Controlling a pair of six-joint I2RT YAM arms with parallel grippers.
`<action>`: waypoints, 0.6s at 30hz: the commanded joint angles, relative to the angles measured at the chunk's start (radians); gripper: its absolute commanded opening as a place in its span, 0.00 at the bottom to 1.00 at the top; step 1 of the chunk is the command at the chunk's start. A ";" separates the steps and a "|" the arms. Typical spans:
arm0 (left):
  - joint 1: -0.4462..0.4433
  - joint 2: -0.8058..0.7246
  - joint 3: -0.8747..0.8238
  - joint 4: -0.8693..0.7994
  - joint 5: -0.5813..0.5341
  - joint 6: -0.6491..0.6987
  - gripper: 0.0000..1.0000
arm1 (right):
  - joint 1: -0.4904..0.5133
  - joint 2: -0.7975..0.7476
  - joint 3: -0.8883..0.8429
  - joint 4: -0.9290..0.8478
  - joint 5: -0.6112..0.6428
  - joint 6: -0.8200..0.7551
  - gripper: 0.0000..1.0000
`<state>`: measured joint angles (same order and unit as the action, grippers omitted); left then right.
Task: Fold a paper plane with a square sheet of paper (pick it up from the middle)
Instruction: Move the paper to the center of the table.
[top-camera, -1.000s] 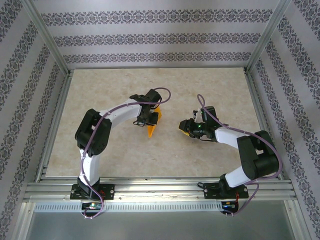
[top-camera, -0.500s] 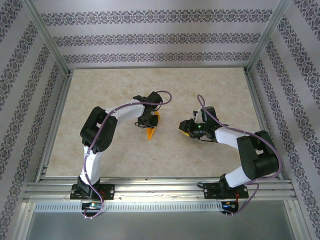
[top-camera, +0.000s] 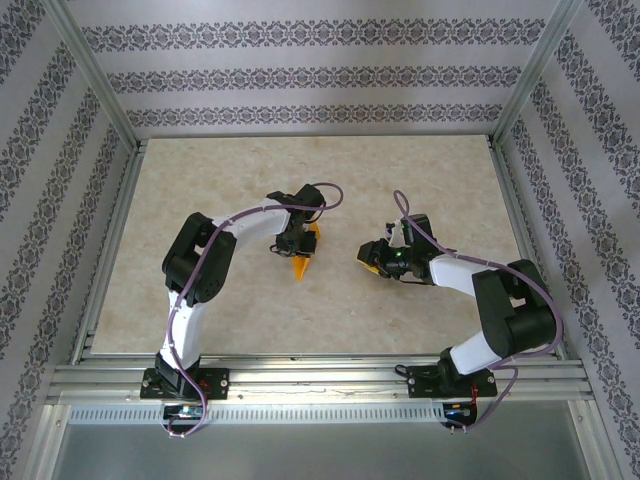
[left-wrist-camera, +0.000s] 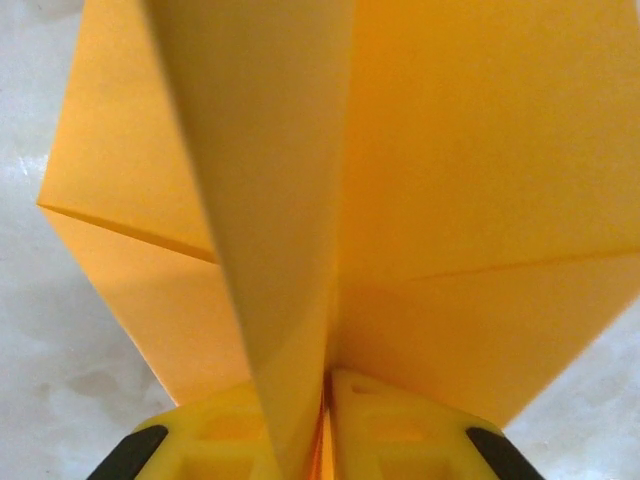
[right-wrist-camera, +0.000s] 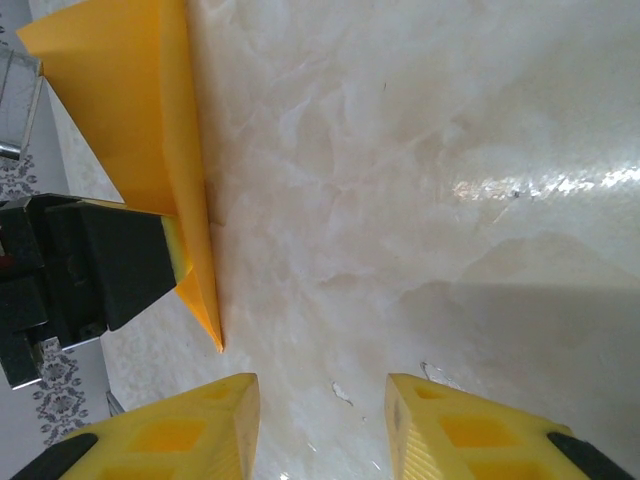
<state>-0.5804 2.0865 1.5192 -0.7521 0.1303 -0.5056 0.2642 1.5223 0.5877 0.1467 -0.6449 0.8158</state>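
As we look outward from the near edge of the pale marbled table (top-camera: 250, 320), we meet the yellow plastic right fingers (right-wrist-camera: 215, 420): they are spread apart with nothing between them, low over the surface and aimed toward the paper's point. Just left of them comes the paper plane (left-wrist-camera: 470, 180), a slim pointed dart of bright orange folded paper with a lengthwise centre crease and slanting fold lines across both wings, its point turned toward the near edge. We see the yellow plastic left fingers (left-wrist-camera: 385, 415) pressed together on its centre fold, pinching it; whether the dart touches the table we cannot tell. Farther back the table runs on to the grey patterned walls (top-camera: 300, 80). We judge the folding nearly or wholly finished: the paper is dart-shaped, not a flat square. What may remain is a last sharpening of a crease with the right fingers, or setting the plane down
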 joint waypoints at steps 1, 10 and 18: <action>0.010 0.029 0.019 -0.030 0.008 -0.019 0.19 | 0.005 0.018 -0.004 0.012 -0.015 -0.004 0.38; 0.008 0.042 0.022 -0.034 -0.018 -0.039 0.25 | 0.010 0.016 -0.012 0.014 -0.012 -0.006 0.39; -0.002 0.071 0.041 -0.051 -0.075 -0.088 0.32 | 0.009 0.021 -0.006 0.012 -0.017 -0.012 0.39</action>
<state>-0.5812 2.1075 1.5475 -0.7544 0.1143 -0.5541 0.2646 1.5345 0.5858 0.1501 -0.6453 0.8158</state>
